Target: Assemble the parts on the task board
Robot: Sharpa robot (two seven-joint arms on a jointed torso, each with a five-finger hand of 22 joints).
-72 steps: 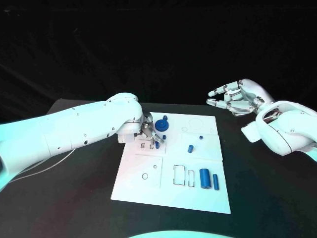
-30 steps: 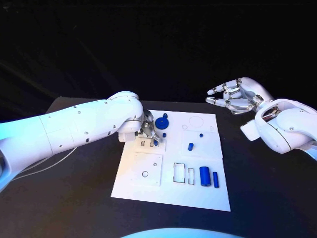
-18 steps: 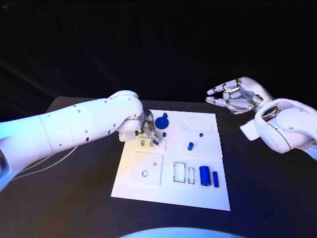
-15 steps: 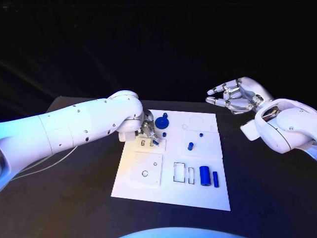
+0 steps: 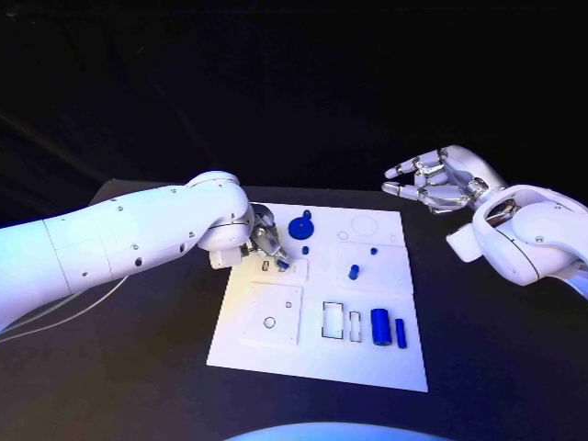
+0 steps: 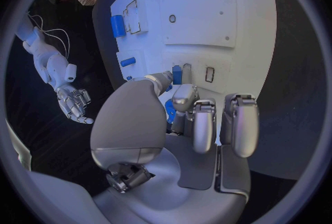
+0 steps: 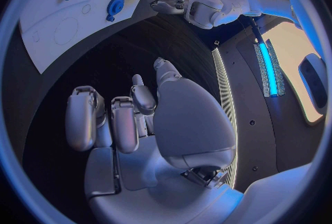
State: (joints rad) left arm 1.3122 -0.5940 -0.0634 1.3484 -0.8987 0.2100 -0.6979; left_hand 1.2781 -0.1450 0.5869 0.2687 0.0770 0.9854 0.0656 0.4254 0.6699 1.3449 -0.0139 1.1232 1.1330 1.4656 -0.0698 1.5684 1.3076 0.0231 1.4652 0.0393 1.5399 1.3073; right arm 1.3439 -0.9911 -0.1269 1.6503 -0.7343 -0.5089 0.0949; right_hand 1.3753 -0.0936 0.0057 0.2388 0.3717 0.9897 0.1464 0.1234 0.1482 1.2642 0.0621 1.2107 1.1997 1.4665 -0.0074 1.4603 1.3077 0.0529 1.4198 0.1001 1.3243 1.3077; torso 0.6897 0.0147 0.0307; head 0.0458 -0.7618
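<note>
The white task board [image 5: 321, 358] lies mid-table. My left hand [image 5: 265, 246] hovers low over its upper left corner and pinches a small blue part [image 6: 177, 74] between thumb and a finger, close to a small rectangular slot [image 6: 209, 73]. A round blue knob [image 5: 300, 231] stands just right of the hand. Small blue pegs [image 5: 354, 272] stand further right. A thick blue cylinder [image 5: 378, 326] and a thin one [image 5: 399, 333] lie near the board's lower right. My right hand [image 5: 434, 181] is raised beyond the board's far right corner, fingers loosely bent, holding nothing.
The board has outlined recesses [image 5: 335, 322] beside the cylinders and a round hole [image 5: 269, 323] in its lower left panel. Black table [image 5: 135, 367] surrounds the board. My right forearm [image 5: 533, 239] hangs over the table's right side.
My left arm has swung a little to the left and the hand has shifted slightly with it, still over the board's upper left. The right hand has stayed put.
</note>
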